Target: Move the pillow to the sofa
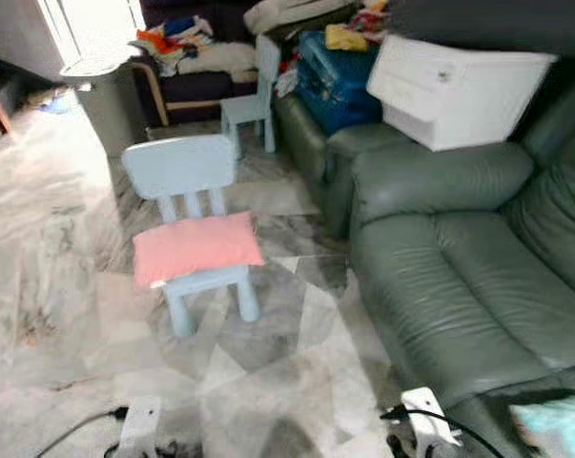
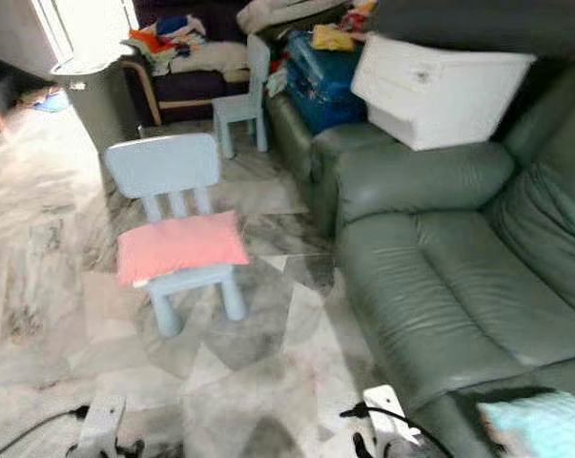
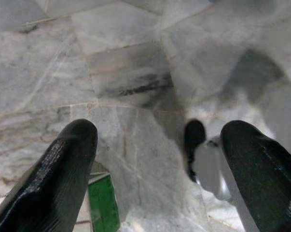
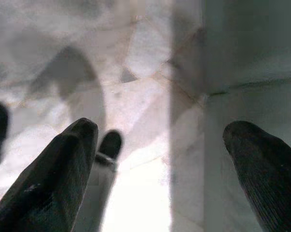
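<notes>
A pink pillow (image 1: 197,246) lies flat on the seat of a small light-blue child's chair (image 1: 179,164) standing on the marble floor ahead and a little left. The grey-green leather sofa (image 1: 459,286) runs along the right, and its near seat cushion is bare. Both arms hang low, well short of the chair. In the left wrist view my left gripper (image 3: 159,145) is open over the floor tiles. In the right wrist view my right gripper (image 4: 162,130) is open above the floor beside the sofa's base. Neither holds anything.
A white storage box (image 1: 454,84) rests on the sofa's arm, with a blue bag (image 1: 330,76) and clothes piled behind it. A second small chair (image 1: 252,105) and a grey bin (image 1: 106,100) stand further back. A pale teal cushion (image 1: 559,425) sits at the near right.
</notes>
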Available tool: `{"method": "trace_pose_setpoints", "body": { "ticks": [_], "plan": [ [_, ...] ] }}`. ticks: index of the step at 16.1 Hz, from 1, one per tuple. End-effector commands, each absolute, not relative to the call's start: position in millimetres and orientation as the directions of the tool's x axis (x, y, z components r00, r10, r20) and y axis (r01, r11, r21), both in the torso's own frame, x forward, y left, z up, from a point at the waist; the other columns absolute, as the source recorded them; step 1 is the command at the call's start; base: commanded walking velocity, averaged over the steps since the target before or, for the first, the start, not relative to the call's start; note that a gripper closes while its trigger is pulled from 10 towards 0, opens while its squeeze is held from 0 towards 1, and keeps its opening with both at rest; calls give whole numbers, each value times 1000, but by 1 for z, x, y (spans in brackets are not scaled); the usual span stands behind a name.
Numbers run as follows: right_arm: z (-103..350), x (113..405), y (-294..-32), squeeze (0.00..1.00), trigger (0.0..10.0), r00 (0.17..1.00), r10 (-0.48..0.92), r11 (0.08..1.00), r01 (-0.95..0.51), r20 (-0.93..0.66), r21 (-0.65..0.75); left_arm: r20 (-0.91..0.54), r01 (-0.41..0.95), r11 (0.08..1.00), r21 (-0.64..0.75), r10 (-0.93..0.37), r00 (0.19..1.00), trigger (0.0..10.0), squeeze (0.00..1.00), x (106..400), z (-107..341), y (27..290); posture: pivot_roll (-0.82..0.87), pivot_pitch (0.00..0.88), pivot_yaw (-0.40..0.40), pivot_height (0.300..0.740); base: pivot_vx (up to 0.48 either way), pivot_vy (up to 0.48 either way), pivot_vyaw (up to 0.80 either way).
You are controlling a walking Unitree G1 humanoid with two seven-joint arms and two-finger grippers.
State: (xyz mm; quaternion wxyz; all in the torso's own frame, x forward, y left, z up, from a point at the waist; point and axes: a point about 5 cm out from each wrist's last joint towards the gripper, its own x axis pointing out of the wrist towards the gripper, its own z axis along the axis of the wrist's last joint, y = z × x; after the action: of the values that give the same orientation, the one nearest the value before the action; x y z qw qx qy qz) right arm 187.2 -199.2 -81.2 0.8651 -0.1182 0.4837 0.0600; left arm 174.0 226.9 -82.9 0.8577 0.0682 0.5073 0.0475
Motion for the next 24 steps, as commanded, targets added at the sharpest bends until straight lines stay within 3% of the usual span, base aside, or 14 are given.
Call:
{"method": "trace_pose_setpoints", "body": {
  "ticks": [1,3,10,18,24],
  "plan": [
    [-80,193,-189,0,10000,536,22,961,-244,-844,-130,-862,-21,983,185,172,477,10000,0,176,-81,233,1,0,18,740,0,480,0],
    [-80,192,-189,0,10000,535,23,961,-244,-844,-129,-861,-17,982,188,173,478,10000,0,177,-80,233,-5,0,20,740,0,480,0],
    [-81,190,-192,0,10000,531,17,959,-249,-847,-138,-857,22,977,211,174,486,10000,0,173,-80,241,-24,0,29,740,0,0,0],
    [-79,193,-191,0,10000,535,21,943,-291,-845,-161,-838,30,982,186,143,527,10000,0,202,-70,225,-24,0,27,740,0,0,741],
    [-79,194,-190,0,10000,536,24,937,-305,-844,-168,-838,31,984,175,132,529,10000,0,208,-66,227,-25,0,27,740,136,44,0]
  ]
}}
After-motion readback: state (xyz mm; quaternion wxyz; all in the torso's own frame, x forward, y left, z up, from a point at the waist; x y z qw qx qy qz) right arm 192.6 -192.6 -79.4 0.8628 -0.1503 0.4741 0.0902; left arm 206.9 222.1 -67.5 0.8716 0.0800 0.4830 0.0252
